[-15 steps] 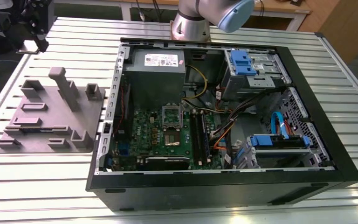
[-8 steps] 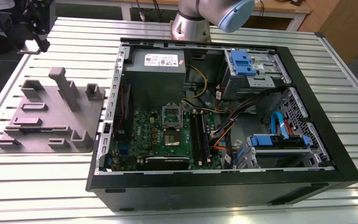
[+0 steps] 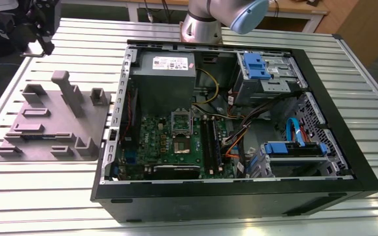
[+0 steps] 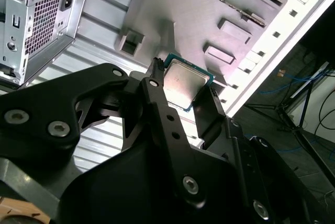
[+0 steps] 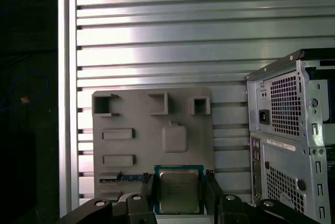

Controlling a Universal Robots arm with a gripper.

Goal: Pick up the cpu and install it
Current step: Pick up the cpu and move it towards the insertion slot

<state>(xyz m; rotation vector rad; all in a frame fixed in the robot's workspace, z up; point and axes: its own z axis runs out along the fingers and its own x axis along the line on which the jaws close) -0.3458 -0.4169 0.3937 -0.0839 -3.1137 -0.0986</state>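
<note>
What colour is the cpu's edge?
The cpu has a teal-green edge, clearest in the second wrist view.

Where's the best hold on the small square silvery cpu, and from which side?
Pinch the small flat square silvery cpu by two opposite rim edges, approaching square onto its flat metal top: it is thin, with no other purchase. The black end effector grips it by those edges now.

The exterior view looks down at a slant, from some height, on the open computer case (image 3: pixel 241 196) and the grey holder plate (image 3: pixel 47 125) beside it. The first wrist view faces straight down on this plate and the case's back, the second wrist view slanted and nearer; both look past the gripper (image 5: pixel 179 178) holding the cpu (image 5: pixel 179 192).
</note>
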